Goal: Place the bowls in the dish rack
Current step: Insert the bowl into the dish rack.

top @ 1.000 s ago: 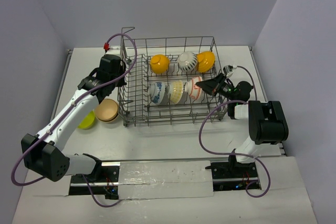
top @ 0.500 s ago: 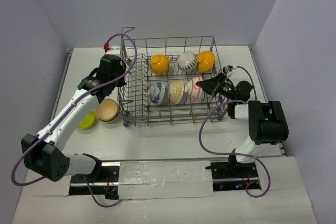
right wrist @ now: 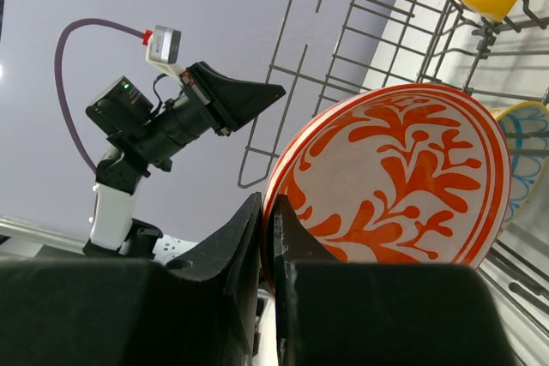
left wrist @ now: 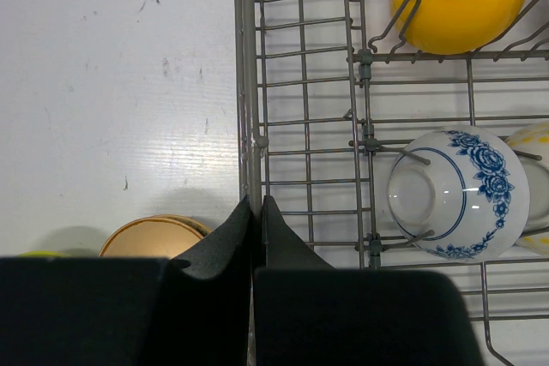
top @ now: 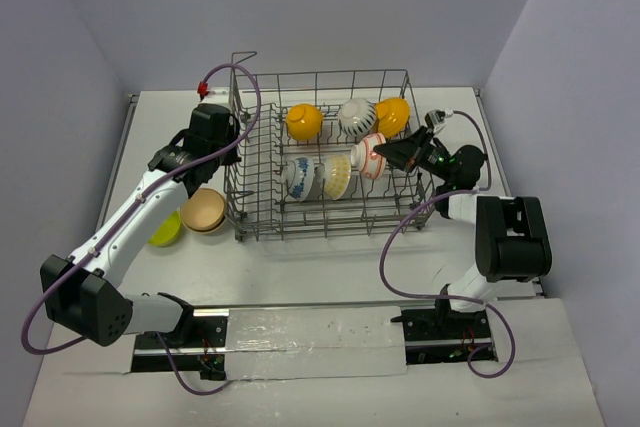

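Slip risk: the right gripper is clenched on the rim of the red-and-white bowl and on nothing else. The bowl hangs tilted over the right side of the dish rack, and so narrow a pinch could let it pivot or drop.
Collision risk: on the way down the bowl could catch a tine or knock the pale yellow-patterned bowl just to its left, jarring it out of its slot.
Rack shift: the left gripper is clamped on the wire of the rack's left wall. If that hold slides, a push from the right could skid the rack across the smooth top.
Bowls loaded: two orange-yellow bowls and a white striped bowl sit in the far row. The blue-patterned bowl is in the near row.
Bowls waiting: the tan bowl and the lime green bowl sit side by side on the table, left of the rack.
Surface: white table, slightly glossy, with a few faint scuffs.
Room: plain pale grey-lilac walls on the left, far and right sides.
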You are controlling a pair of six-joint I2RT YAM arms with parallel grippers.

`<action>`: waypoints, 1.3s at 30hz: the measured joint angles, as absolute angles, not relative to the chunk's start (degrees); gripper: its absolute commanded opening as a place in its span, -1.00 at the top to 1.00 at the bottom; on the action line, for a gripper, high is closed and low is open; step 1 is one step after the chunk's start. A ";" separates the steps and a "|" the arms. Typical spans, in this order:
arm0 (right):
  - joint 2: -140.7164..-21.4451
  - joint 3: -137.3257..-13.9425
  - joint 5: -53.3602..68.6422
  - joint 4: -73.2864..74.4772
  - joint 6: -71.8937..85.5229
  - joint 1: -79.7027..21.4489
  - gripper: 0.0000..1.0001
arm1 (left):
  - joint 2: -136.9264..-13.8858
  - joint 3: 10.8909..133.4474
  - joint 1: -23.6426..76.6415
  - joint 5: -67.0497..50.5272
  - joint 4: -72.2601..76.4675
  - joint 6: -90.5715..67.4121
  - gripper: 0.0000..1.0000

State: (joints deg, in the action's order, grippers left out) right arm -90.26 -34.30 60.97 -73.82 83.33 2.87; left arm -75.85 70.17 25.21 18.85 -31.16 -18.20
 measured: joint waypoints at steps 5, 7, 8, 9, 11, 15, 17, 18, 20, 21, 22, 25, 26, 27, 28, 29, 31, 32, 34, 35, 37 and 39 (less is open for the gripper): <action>-92.29 -34.52 61.30 -73.84 83.74 2.87 1.00 | -75.90 70.17 25.21 18.85 -31.16 -18.20 1.00; -93.41 -34.54 61.47 -73.69 83.74 2.87 1.00 | -75.90 70.17 25.21 18.85 -31.16 -18.20 1.00; -94.02 -34.54 61.60 -73.67 83.72 2.87 1.00 | -75.90 70.17 25.21 18.85 -31.16 -18.17 1.00; -94.39 -34.57 61.73 -73.65 83.72 2.85 1.00 | -75.90 70.17 25.21 18.85 -31.16 -18.20 1.00; -95.09 -34.65 61.93 -73.65 83.68 2.76 1.00 | -75.90 70.17 25.21 18.83 -31.16 -18.17 1.00; -95.83 -35.31 62.24 -73.65 83.48 2.74 1.00 | -75.96 70.17 25.21 18.79 -31.14 -18.17 0.99; -96.31 -35.88 62.24 -73.65 83.33 2.70 1.00 | -75.96 70.17 25.21 18.76 -31.14 -18.17 1.00; -96.57 -36.14 62.24 -73.69 83.26 2.63 1.00 | -75.96 70.17 25.21 18.76 -31.14 -18.17 1.00; -97.08 -36.45 62.24 -73.67 83.05 2.48 1.00 | -75.96 70.17 25.21 18.74 -31.14 -18.15 0.99; -97.38 -36.47 62.24 -73.69 82.98 2.44 1.00 | -75.96 70.17 25.21 18.74 -31.14 -18.15 0.99; -97.65 -36.47 62.26 -73.69 82.94 2.39 1.00 | -75.96 70.17 25.21 18.74 -31.14 -18.15 1.00; -98.28 -36.75 62.26 -73.52 82.65 2.39 1.00 | -75.96 70.17 25.21 18.74 -31.14 -18.13 1.00; -98.45 -36.93 62.28 -73.54 82.61 2.39 1.00 | -75.96 70.17 25.21 18.74 -31.14 -18.13 1.00; -98.65 -37.15 62.35 -73.54 82.54 2.39 1.00 | -75.96 70.17 25.21 18.74 -31.14 -18.13 1.00; -98.83 -37.34 62.37 -73.54 82.43 2.39 1.00 | -75.96 70.17 25.21 18.74 -31.14 -18.13 1.00; -98.89 -37.43 62.41 -73.52 82.39 2.39 1.00 | -75.99 70.17 25.21 18.74 -31.14 -18.13 1.00; -99.07 -37.60 62.43 -73.54 82.17 2.39 1.00 | -75.99 70.17 25.21 18.74 -31.11 -18.13 1.00; -99.13 -37.60 62.46 -73.54 82.02 2.39 1.00 | -75.99 70.17 25.21 18.74 -31.09 -18.13 1.00; -99.18 -37.69 62.52 -73.54 81.80 2.39 1.00 | -76.01 70.17 25.21 18.74 -31.07 -18.13 0.99; -99.20 -37.71 62.59 -73.54 81.62 2.39 1.00 | -76.01 70.17 25.21 18.74 -31.05 -18.13 0.99; -99.24 -37.74 62.67 -73.54 81.41 2.39 0.98 | -76.01 70.17 25.23 18.76 -31.05 -18.13 0.99; -99.26 -37.74 62.70 -73.54 81.25 2.39 0.89 | -76.03 70.17 25.23 18.76 -31.05 -18.13 0.98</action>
